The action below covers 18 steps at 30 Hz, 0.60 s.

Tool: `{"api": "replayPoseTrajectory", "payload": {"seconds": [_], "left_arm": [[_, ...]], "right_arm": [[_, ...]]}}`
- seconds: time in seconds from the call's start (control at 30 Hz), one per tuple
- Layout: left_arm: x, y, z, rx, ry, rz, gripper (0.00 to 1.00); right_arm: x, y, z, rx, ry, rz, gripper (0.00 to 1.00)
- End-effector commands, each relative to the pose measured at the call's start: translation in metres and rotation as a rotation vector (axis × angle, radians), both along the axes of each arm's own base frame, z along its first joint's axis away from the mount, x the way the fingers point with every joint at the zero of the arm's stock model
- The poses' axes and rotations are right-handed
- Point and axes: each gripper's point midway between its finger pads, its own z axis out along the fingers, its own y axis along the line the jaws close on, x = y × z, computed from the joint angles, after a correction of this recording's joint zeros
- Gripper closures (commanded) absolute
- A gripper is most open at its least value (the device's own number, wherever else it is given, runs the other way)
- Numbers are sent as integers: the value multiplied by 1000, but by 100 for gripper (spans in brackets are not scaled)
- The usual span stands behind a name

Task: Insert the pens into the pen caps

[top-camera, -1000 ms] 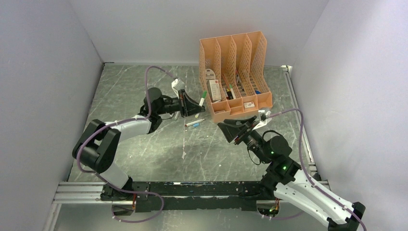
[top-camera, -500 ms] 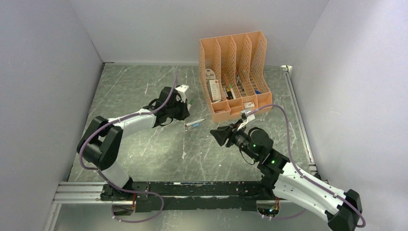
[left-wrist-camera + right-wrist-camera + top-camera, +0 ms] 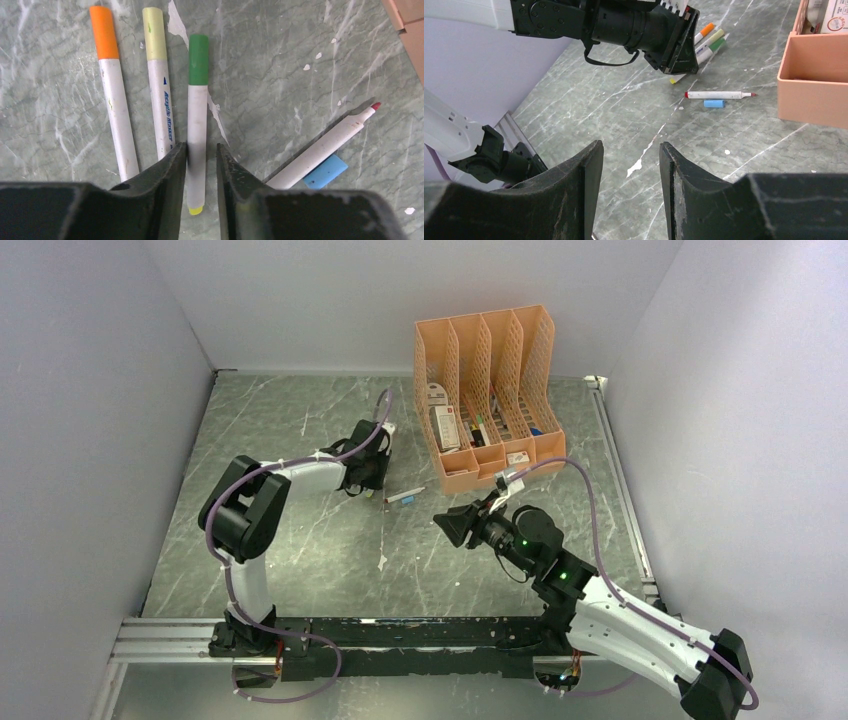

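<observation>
Three capped pens lie side by side on the table, with an orange cap (image 3: 104, 32), a yellow cap (image 3: 155, 34) and a green cap (image 3: 198, 59). The green-capped pen (image 3: 197, 115) lies between the jaws of my left gripper (image 3: 201, 150), which is open: the left jaw touches the barrel and a gap shows on the right. To the right lies an uncapped red-tipped pen (image 3: 325, 147) with a loose blue cap (image 3: 325, 171) beside it. My right gripper (image 3: 630, 150) hovers open and empty over the table, short of that pen (image 3: 719, 94) and blue cap (image 3: 714, 103).
The peach lattice organiser (image 3: 490, 390) stands at the back right, its front tray (image 3: 819, 95) close to the red-tipped pen. My left gripper (image 3: 372, 480) is low over the pens, and my right gripper (image 3: 455, 525) is to their right. Grey walls enclose the table.
My left gripper brought the green-capped pen down from near the organiser to the table beside the other capped pens, and its jaws have loosened. The right gripper shifted left.
</observation>
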Motion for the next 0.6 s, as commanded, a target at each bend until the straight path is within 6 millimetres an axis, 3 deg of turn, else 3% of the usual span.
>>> {"api": "replayPoseTrajectory", "payload": {"seconds": [0.0,0.17,0.3,0.57], "left_arm": [[5,-8,8,-13,-22,-36,61],[-4,-26,40,-122,-114,-168,54],[-21,-44,57,-159,-180,-366,56],[-48,-65,53,-144,-154,-639,51]], "right_arm": [[0,2,3,10,-19,9,55],[1,2,0,6,-17,6,55],[1,2,-2,3,-15,7,55],[1,4,-2,2,-16,15,56]]}}
